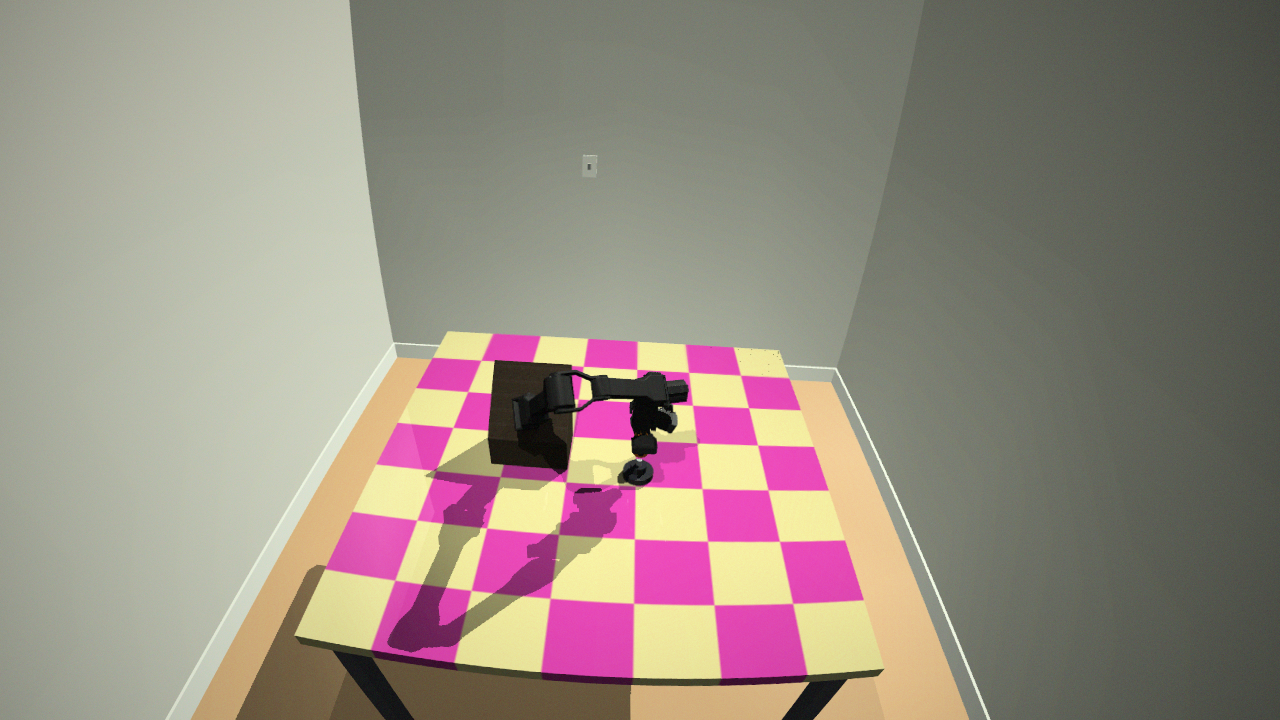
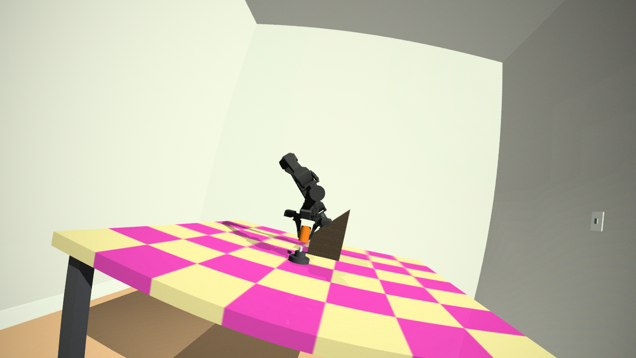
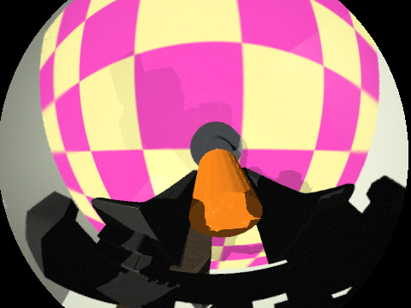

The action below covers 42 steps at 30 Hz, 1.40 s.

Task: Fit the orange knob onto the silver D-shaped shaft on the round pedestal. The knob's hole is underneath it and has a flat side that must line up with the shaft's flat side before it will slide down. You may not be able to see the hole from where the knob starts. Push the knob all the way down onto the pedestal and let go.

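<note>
My gripper [image 1: 643,445] [image 2: 305,237] [image 3: 219,173] is shut on the orange knob [image 2: 305,232] [image 3: 223,188], with one finger on each side of it. The knob is held above the round dark pedestal [image 1: 637,478] [image 2: 298,259] [image 3: 205,138], with a gap between them in the exterior view, where it looks slightly tilted. The silver shaft [image 2: 300,249] stands up from the pedestal's middle. The wrist view hides the shaft behind the knob. The knob's underside hole and the shaft's flat side cannot be made out. In the top view the gripper covers nearly all of the knob.
A dark wooden block [image 1: 528,380] [image 2: 330,238] stands under the arm's base, to the left of the pedestal in the top view. The pink and yellow checkered table [image 1: 671,573] [image 2: 284,289] carries the arm's shadows.
</note>
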Available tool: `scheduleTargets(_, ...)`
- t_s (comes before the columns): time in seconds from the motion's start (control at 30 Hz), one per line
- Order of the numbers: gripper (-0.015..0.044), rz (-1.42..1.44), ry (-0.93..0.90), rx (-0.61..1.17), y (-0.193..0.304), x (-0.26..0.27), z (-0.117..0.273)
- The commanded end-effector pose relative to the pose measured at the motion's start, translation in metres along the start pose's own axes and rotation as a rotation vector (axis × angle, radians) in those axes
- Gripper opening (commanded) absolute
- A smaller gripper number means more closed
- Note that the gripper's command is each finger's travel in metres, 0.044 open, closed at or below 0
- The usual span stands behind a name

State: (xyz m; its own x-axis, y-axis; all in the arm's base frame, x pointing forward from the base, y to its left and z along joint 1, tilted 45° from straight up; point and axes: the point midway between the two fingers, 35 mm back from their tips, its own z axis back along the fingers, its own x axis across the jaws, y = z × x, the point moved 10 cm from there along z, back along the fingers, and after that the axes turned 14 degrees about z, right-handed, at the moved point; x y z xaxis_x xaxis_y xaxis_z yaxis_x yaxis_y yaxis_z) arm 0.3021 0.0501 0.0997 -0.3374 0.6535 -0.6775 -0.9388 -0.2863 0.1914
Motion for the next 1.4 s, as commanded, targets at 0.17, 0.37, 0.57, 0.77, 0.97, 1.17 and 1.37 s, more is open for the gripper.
scheduleTargets(0.17,0.0,0.244,0.003,-0.002,0.0021,-0.0027,0.0005)
scheduleTargets(0.37,0.0,0.403,0.003,-0.001,0.003,-0.0027,0.0005)
scheduleTargets(0.57,0.0,0.564,0.003,-0.001,0.0021,-0.0022,0.0005)
scheduleTargets(0.77,0.0,0.719,0.003,-0.001,0.0006,-0.0011,0.0005)
scheduleTargets(0.97,0.0,0.87,0.003,-0.001,0.0002,0.0003,0.0005)
scheduleTargets(1.17,0.0,1.022,0.003,-0.001,0.0008,0.0003,0.0006)
scheduleTargets(1.37,0.0,1.147,0.003,0.0,0.0016,-0.0012,0.0006)
